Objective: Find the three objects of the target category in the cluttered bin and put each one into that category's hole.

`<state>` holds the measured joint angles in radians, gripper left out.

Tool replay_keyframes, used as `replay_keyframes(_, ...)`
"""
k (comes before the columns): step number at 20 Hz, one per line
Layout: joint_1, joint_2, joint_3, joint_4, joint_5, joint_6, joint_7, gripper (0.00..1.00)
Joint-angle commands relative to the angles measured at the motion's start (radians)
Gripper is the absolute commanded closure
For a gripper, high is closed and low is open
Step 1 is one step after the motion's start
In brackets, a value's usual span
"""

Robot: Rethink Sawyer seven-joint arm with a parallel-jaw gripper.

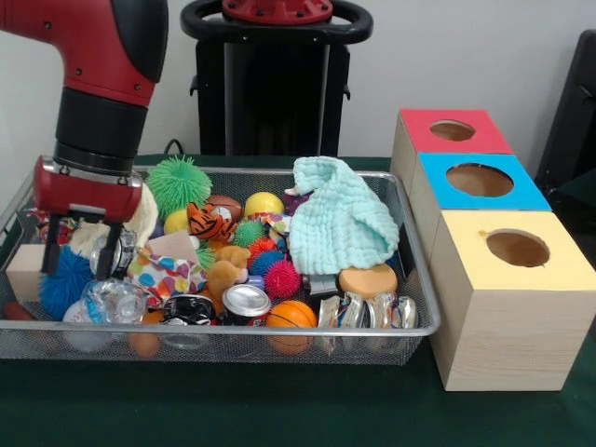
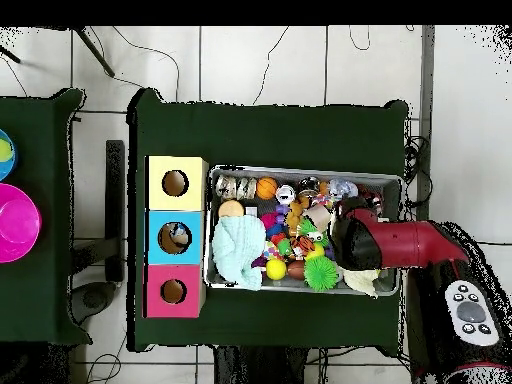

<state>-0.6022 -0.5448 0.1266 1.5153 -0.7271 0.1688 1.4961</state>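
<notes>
A wire-mesh bin [image 1: 410,328] [image 2: 393,180] holds a jumble: green spiky ball [image 1: 177,183], blue spiky ball [image 1: 63,281], pink spiky ball [image 1: 282,277], tiger toy [image 1: 209,222], yellow ball [image 1: 264,203], small basketball [image 1: 291,315], drink cans [image 1: 246,303], crushed cans [image 1: 368,310], a crumpled clear bottle [image 1: 112,300] and a pale green cloth [image 1: 340,223]. My gripper [image 1: 82,253] hangs low over the bin's left end, open, its fingers [image 1: 110,251] astride the top of the blue spiky ball, a cream soft thing behind. In the overhead view the arm [image 2: 385,243] hides the gripper.
Three wooden boxes stand beside the bin, each with a round hole on top: red [image 1: 453,130] [image 2: 173,292], blue [image 1: 480,179] [image 2: 175,238], yellow [image 1: 517,249] [image 2: 175,183]. A wooden block [image 1: 23,270] lies at the bin's left end. A pink bowl [image 2: 15,222] sits on a separate table.
</notes>
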Motion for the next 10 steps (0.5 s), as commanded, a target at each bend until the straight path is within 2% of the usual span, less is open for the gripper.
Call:
replay_keyframes(1,0.022,0.062,0.095,-0.017,-0.035,0.091,-0.044,0.00)
replay_keyframes(10,0.028,0.113,0.103,-0.090,-0.051,0.066,-0.053,0.00)
